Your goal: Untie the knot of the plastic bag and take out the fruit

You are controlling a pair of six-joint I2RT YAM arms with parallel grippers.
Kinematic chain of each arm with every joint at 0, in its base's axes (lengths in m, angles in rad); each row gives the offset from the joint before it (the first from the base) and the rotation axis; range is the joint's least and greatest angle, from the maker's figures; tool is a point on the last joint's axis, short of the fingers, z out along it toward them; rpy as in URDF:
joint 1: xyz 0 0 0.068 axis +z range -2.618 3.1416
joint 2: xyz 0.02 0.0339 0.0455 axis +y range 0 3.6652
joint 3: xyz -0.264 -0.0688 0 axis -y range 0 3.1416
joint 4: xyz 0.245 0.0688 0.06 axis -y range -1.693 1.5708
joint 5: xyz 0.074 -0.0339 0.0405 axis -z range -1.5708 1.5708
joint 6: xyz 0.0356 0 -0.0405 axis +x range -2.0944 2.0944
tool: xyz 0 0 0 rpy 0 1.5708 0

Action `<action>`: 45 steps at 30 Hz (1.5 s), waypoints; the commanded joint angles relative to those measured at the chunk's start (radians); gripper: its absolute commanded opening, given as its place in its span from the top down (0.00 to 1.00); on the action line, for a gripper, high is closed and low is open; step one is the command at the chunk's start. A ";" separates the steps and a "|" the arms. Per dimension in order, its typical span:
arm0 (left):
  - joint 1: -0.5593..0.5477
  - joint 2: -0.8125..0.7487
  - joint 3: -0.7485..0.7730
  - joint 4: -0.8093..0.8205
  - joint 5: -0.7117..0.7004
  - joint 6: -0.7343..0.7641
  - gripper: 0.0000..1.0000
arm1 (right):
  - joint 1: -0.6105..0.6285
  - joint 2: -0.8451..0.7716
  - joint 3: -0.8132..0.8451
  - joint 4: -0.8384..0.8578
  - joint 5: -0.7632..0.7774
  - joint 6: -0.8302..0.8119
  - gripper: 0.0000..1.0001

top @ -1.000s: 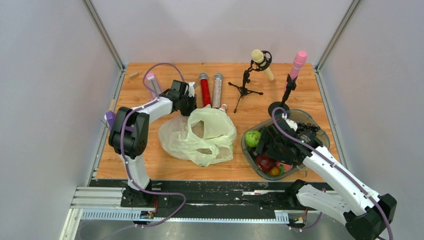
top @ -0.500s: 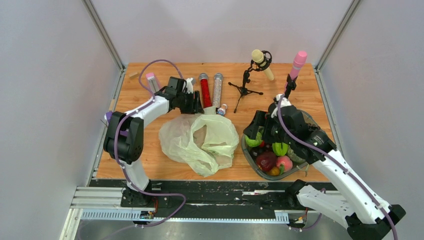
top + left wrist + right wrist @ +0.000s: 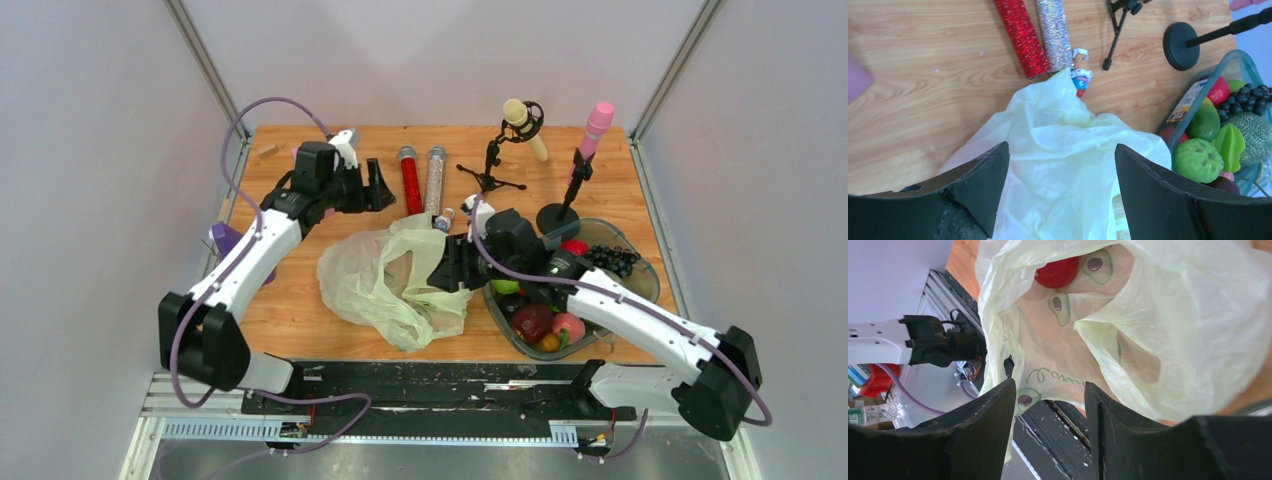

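Note:
The pale yellow-green plastic bag (image 3: 395, 285) lies crumpled at the table's middle, its mouth loose and open. In the right wrist view one red fruit (image 3: 1058, 271) shows deep inside the bag (image 3: 1173, 325). My left gripper (image 3: 378, 186) hangs open above the back edge of the bag (image 3: 1063, 125), touching nothing. My right gripper (image 3: 441, 272) reaches in from the right at the bag's mouth. Its jaws stand partly apart around empty air (image 3: 1048, 405).
A clear bin (image 3: 650, 275) at the right holds several toy fruits, among them a bumpy green one (image 3: 1198, 160) and dark grapes (image 3: 612, 258). Red (image 3: 410, 180) and silver (image 3: 435, 178) glitter tubes, a small figure (image 3: 1080, 77) and two microphone stands (image 3: 488, 172) stand behind.
My left gripper has opened, let go of the bag and pulled back and up. The right arm swung from the bin over to the bag, its jaws narrowing.

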 commanded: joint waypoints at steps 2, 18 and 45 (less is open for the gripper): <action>0.013 -0.170 -0.147 -0.056 -0.163 -0.076 0.14 | 0.068 0.134 0.010 0.147 0.092 0.002 0.53; 0.014 -0.387 -0.381 -0.175 -0.447 -0.166 0.03 | 0.088 0.421 0.146 0.283 0.114 -0.006 0.66; 0.014 -0.154 -0.630 0.166 -0.402 -0.233 0.94 | 0.101 0.700 0.208 0.489 0.034 -0.074 0.31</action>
